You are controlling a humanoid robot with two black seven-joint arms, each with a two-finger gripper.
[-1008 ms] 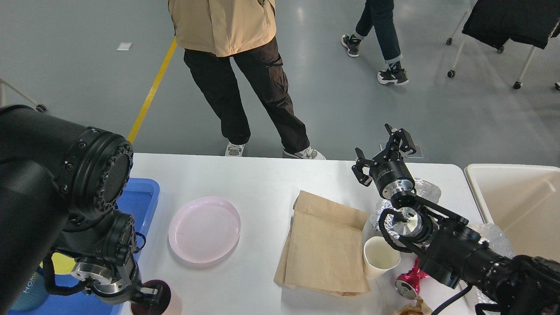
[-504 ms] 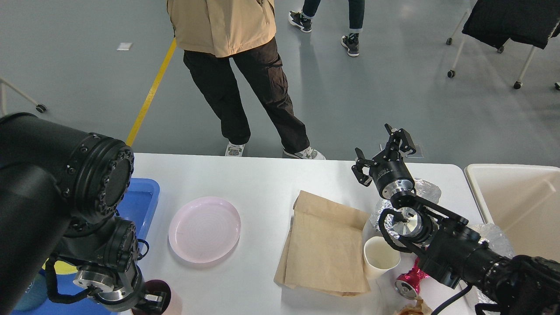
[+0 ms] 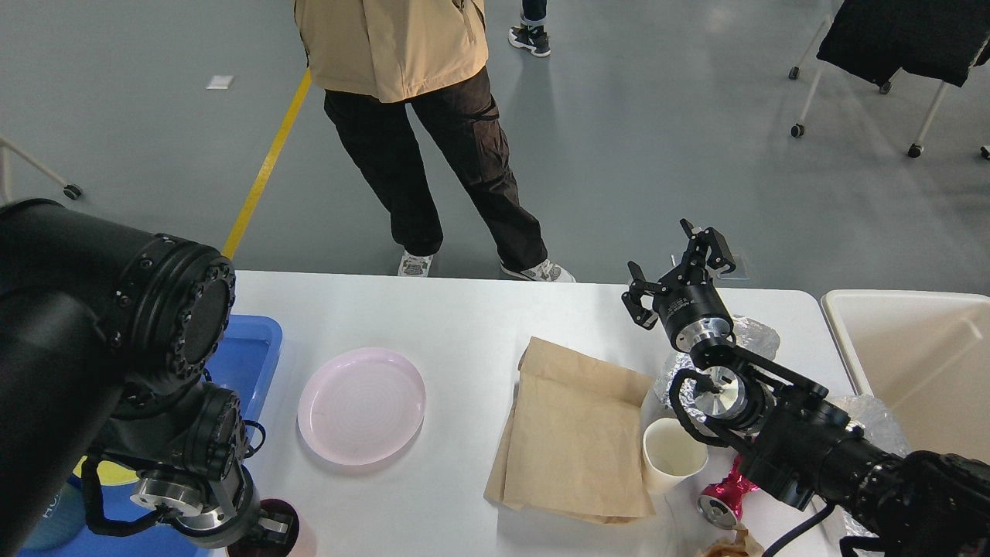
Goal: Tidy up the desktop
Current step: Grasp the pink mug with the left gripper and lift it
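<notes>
Now, right pincer (image 3: 679,265): fingers spread, empty.
Left pincer (image 3: 271,530): low at the near edge, state unclear.
Smooth white rectangular desktop (image 3: 464,325): beneath both.
Flat brown paper bag (image 3: 576,433): just below-left of the right pincer.

The left arm (image 3: 116,348) sits a little differently at the frame's left edge: its big shoulder-side joint is slightly lower than a second ago, and its wrist section is lower and slightly further right, so the dark maroon cup (image 3: 282,530) at its far end now shows less, close to the bottom edge. More of the blue tray (image 3: 247,348) is covered by the arm near the lower left corner than a second ago. On the floor beyond the table, the walking person in jeans has moved away towards the top of the view; only one sneaker (image 3: 530,40) shows now.
</notes>
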